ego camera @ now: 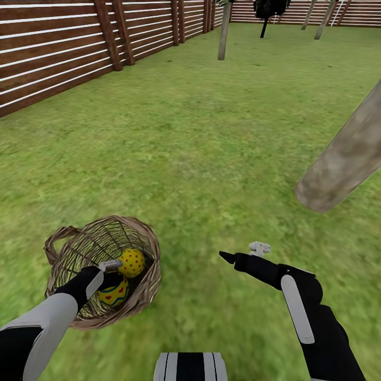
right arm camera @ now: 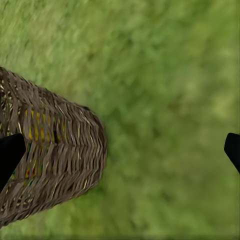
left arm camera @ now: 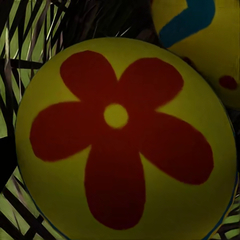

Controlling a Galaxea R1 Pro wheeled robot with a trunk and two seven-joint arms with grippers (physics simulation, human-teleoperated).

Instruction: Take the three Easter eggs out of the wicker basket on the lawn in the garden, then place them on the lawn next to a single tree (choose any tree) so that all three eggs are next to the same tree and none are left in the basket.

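L gripper (ego camera: 108, 269) is sitting inside wicker basket (ego camera: 143, 241) w/ eggs (ego camera: 131, 262), jaws' state unclear; R gripper (ego camera: 244, 253), jaws spread, is hovering over open lawn (ego camera: 211, 148) beside basket.

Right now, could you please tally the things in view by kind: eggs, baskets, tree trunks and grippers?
Yellow painted Easter eggs: 2
Tan wicker basket: 1
Tree trunks: 5
Black grippers, left and right: 2
Total: 10
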